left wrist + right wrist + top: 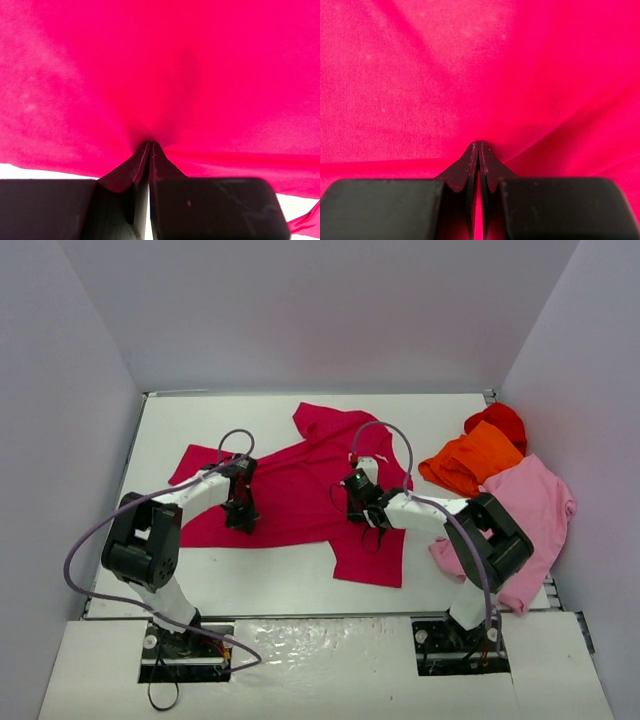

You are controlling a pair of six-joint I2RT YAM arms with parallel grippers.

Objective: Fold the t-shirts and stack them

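Observation:
The crimson t-shirt (300,485) lies spread across the middle of the white table (210,420), with its lower right part hanging toward the front. My left gripper (241,520) is down on the shirt's left lower part. In the left wrist view the gripper (150,145) is shut, and the crimson cloth (160,75) puckers at its tips. My right gripper (357,512) stands on the shirt's right half. In the right wrist view it (479,145) is shut too, with creases of the cloth (445,75) running from its tips. The orange t-shirt (473,460), the bright red one (498,420) and the light pink one (535,505) lie bunched at the right.
Pale walls close in the table on the left, back and right. The light pink shirt hangs over the table's right front corner beside my right arm's elbow (495,535). Bare white table shows along the back (400,410) and the front edge (270,580).

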